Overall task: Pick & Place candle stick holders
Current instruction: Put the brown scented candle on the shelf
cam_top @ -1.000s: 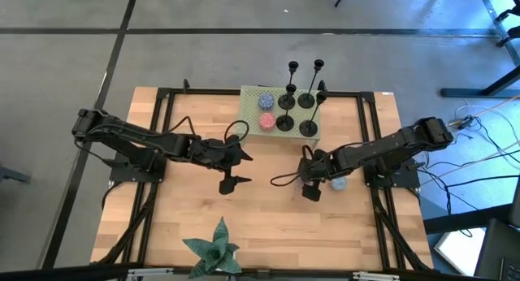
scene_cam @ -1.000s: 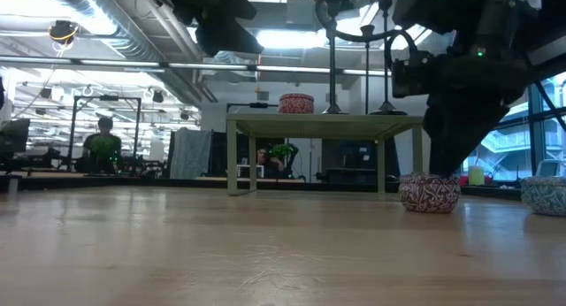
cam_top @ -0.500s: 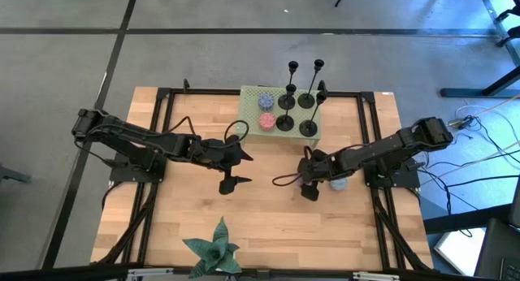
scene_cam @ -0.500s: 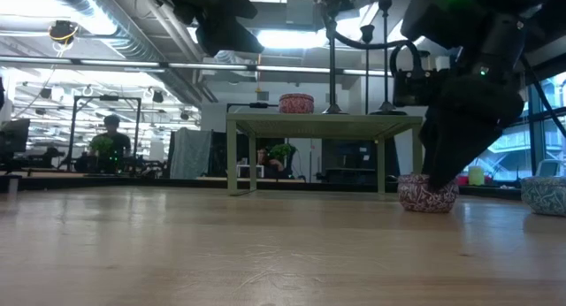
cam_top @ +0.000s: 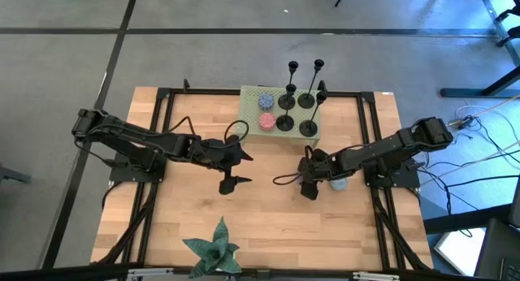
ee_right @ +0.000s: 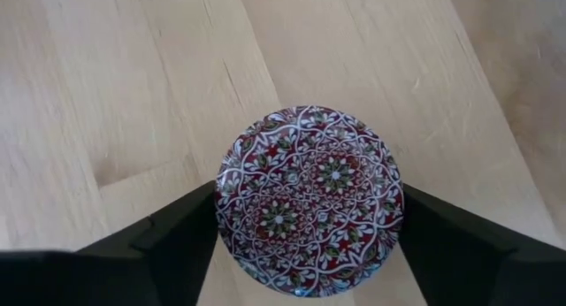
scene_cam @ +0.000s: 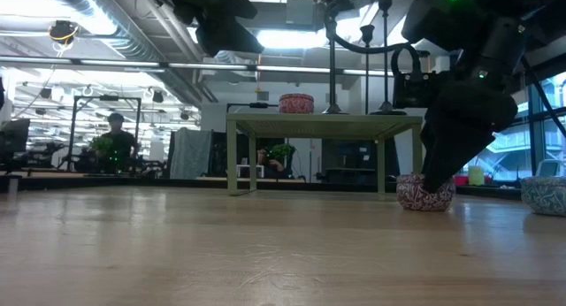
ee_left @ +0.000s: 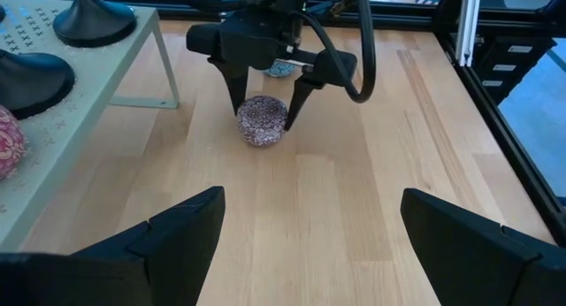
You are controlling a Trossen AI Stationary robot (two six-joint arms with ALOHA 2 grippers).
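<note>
Candle stick holders [cam_top: 294, 100] stand grouped on a small green stand [cam_top: 253, 125] toward twelve o'clock on the counter [cam_top: 179, 224]. They look stiff and light but top-heavy: thin stems over disc bases, best gripped low on the stem. Right now, though, the right claw [ee_left: 263, 94] straddles a round patterned tin [ee_right: 309, 201] at about three o'clock, its fingers [ee_right: 159, 244] just beside each flank; whether they touch I cannot tell. That tin looks hard and smooth, likely slippery. The left claw [cam_top: 231, 167] hangs wide and empty near centre.
</note>
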